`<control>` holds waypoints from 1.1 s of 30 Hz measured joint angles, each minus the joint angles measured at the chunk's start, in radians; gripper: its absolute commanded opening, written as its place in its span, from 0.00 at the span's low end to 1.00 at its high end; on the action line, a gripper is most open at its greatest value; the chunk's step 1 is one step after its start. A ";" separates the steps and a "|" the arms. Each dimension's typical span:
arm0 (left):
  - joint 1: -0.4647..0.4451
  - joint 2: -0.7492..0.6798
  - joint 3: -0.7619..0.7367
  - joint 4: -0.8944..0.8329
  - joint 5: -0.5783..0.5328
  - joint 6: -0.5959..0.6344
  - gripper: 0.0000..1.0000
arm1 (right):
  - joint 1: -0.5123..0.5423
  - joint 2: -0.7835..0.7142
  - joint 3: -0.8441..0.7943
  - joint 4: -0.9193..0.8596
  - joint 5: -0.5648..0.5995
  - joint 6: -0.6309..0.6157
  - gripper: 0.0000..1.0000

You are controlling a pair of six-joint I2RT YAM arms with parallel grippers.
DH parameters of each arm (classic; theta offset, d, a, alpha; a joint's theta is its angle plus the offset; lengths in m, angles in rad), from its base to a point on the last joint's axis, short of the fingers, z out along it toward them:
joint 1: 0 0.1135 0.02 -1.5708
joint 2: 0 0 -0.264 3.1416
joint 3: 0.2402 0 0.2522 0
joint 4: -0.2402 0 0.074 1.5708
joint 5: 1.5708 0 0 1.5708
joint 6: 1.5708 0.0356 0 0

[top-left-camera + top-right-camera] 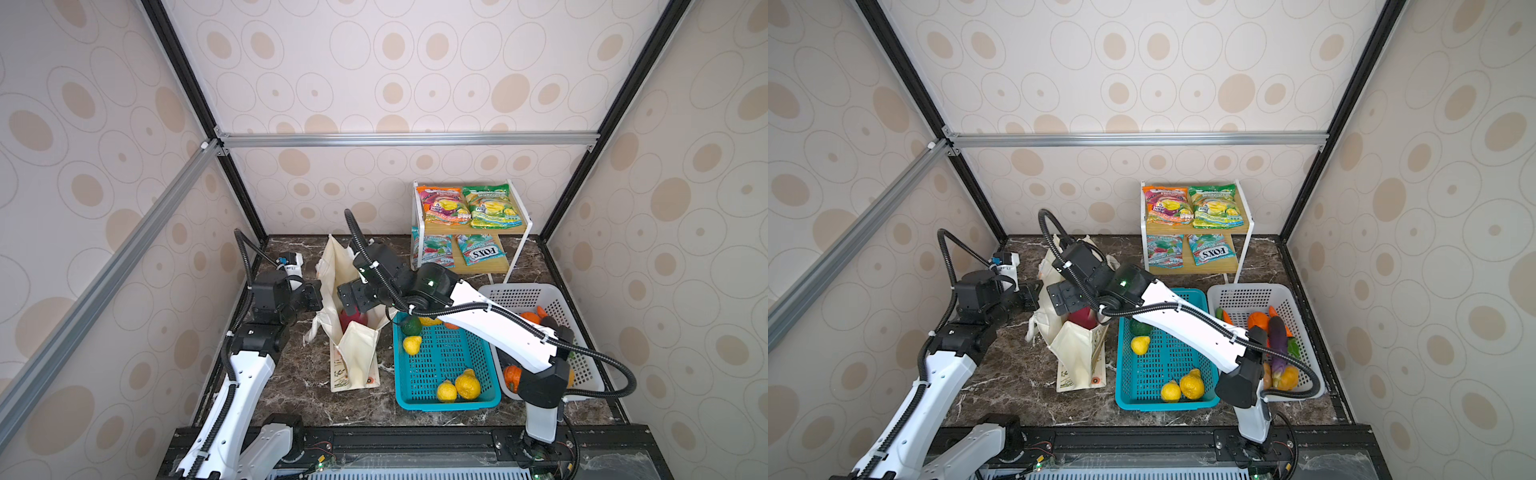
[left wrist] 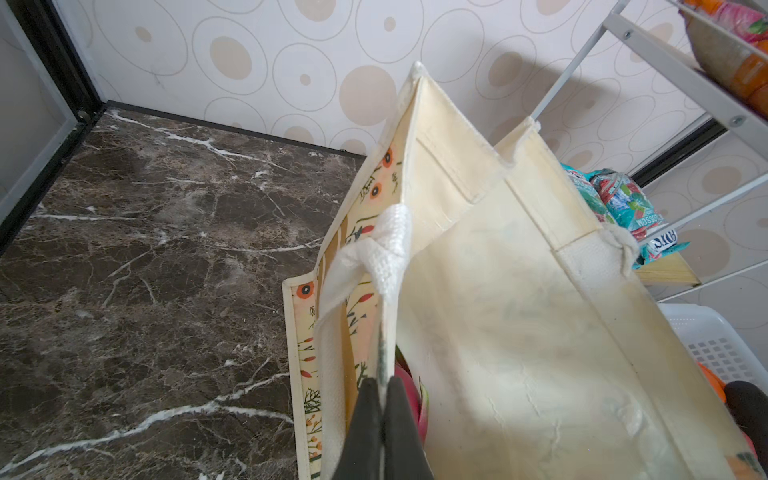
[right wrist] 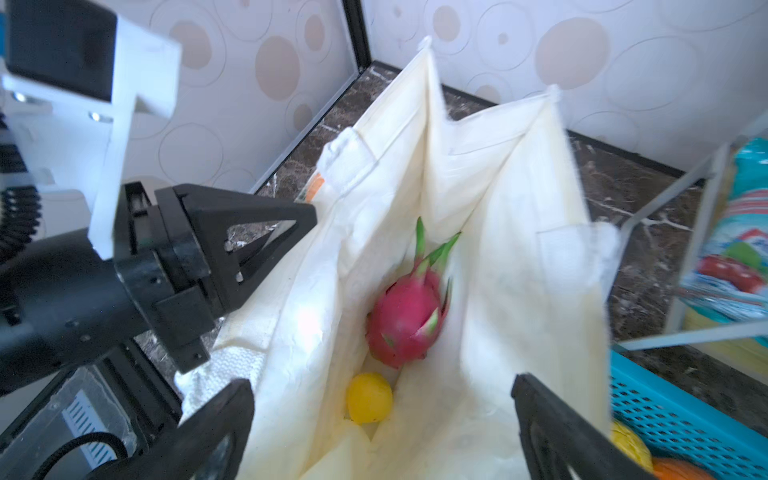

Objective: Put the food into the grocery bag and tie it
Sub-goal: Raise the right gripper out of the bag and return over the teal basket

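The cream grocery bag (image 1: 357,349) (image 1: 1077,353) stands open on the marble table. Inside it lie a pink dragon fruit (image 3: 405,320) (image 2: 409,386) and a yellow fruit (image 3: 369,397). My left gripper (image 2: 382,384) (image 1: 318,293) is shut on the bag's left rim and holds it apart. My right gripper (image 3: 382,384) (image 1: 351,301) hangs open just above the bag's mouth with nothing between its fingers. Four yellow fruits (image 1: 467,384) (image 1: 1140,345) lie in the teal basket (image 1: 446,405). An orange packet (image 1: 442,203) and a green packet (image 1: 490,205) lie on the shelf's top.
The white shelf rack (image 1: 519,249) at the back right holds teal FOXS packets (image 1: 482,249) on its lower board. A white basket (image 1: 1246,291) at the far right holds a purple eggplant (image 1: 1278,336) and orange vegetables. My right arm stretches over both baskets.
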 measured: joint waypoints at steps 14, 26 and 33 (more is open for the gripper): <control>0.000 -0.025 -0.018 0.005 -0.009 -0.002 0.00 | -0.064 -0.777 -0.881 0.395 0.146 0.024 1.00; 0.000 -0.031 -0.029 0.018 -0.009 -0.022 0.00 | -0.225 -0.833 -1.114 0.302 -0.024 0.227 0.98; 0.000 -0.038 -0.038 0.022 -0.008 -0.030 0.00 | -0.247 -0.729 -1.183 0.262 -0.111 0.287 0.79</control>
